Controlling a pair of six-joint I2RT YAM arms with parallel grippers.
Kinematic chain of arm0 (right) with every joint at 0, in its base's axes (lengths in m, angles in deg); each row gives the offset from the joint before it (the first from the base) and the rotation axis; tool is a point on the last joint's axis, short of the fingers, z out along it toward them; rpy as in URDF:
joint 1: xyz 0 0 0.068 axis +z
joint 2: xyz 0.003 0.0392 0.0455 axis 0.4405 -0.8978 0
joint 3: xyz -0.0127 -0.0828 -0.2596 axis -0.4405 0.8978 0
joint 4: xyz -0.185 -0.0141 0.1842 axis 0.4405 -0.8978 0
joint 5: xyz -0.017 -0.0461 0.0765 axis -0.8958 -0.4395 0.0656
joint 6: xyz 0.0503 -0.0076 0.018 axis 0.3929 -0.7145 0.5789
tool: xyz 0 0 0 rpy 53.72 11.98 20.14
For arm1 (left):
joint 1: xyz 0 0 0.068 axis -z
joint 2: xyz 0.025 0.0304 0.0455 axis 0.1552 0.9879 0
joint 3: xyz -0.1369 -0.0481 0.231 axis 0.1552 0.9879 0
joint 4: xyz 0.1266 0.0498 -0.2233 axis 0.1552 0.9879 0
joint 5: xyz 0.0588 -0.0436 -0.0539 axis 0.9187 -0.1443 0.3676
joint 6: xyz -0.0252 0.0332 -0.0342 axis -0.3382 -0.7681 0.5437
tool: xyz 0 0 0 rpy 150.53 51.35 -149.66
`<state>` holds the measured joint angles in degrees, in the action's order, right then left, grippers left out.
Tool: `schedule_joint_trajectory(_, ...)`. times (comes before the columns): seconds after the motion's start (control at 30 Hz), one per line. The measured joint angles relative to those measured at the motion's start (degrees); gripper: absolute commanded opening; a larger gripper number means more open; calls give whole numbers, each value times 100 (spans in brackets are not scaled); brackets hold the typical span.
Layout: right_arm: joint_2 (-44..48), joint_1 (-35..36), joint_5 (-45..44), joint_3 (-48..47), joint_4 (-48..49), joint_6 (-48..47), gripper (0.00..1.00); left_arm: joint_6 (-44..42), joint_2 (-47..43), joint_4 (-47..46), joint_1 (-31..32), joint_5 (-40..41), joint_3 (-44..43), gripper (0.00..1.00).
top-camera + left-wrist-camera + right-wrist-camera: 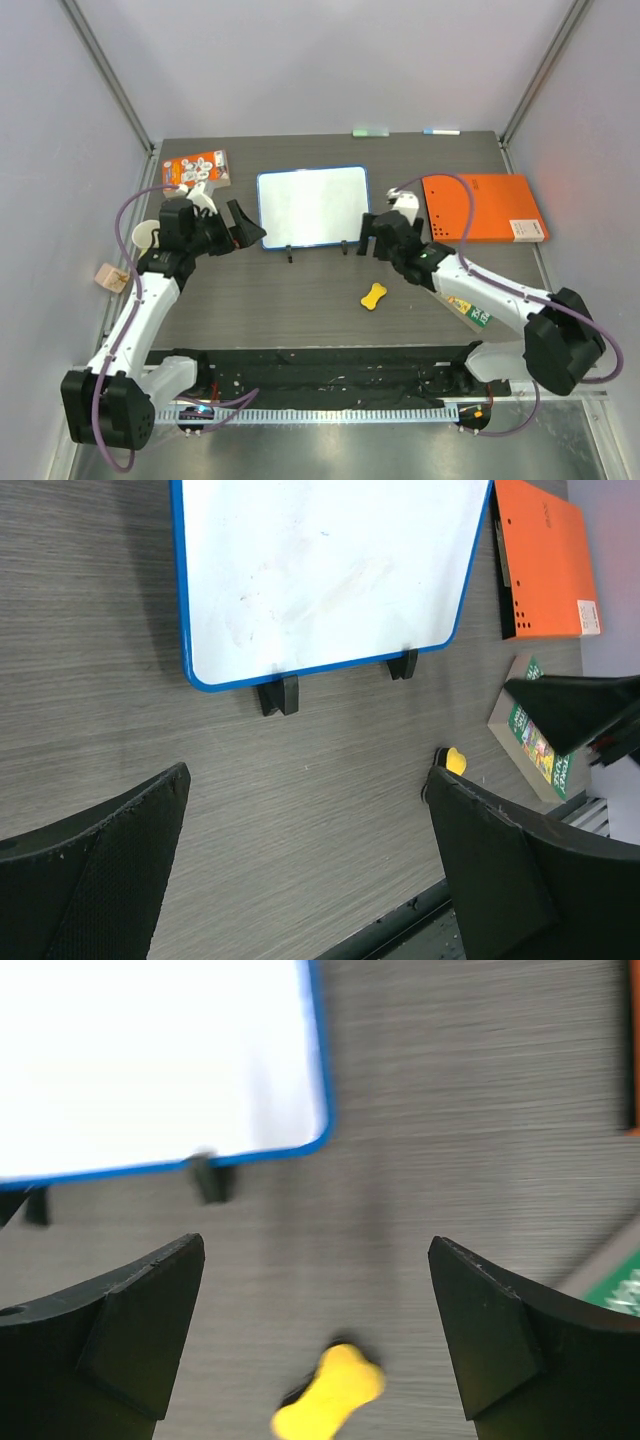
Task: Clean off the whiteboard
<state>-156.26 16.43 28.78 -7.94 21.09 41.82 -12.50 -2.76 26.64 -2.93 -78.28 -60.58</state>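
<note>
A dark wood-grain table (330, 300) carries the whiteboard (313, 205), which sits toward the far middle of the surface in front of you, blue frame all round and two black feet (280, 695) along its near edge. Your left wrist camera shows only faint grey smudges on its white face.

Right of the whiteboard, well apart from it, an orange folder (485, 207) lies flat.

Your left gripper (248, 228) hangs just off the whiteboard's near left corner, fingers spread wide with nothing between them; from the wrist you look past both black fingers (100, 870) at bare table and the board's near edge. Your right gripper (368, 235) sits just off the whiteboard's near right corner, its jaws likewise wide apart and empty, not touching the frame.

Left of the whiteboard, at its far corner, lies an orange printed packet (196, 170). Nearer than the whiteboard and to its right is a green-printed box (530, 735), partly under your right arm. A small yellow bone-shaped piece (330, 1390) lies on the table, nearer than the whiteboard's right foot.
</note>
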Motion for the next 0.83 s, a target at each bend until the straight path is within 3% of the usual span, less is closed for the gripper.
schedule_joint_trajectory(0.13, 481, -898, -11, 155, -74, -282, 100, 4, 98, -2, 0, 7, 0, 100)
schedule_joint_trajectory(0.47, 796, -1989, -417, 227, 105, -918, 100, 96, 361, -162, 0, 229, -2, 100)
schedule_joint_trajectory(0.63, 874, -2376, -660, 1025, 1257, -1637, 100, 83, 647, -328, 0, 501, -4, 100)
schedule_joint_trajectory(0.83, 1408, -2949, -920, 2892, 3412, -2518, 100, 79, 1150, -557, 0, 914, -37, 100)
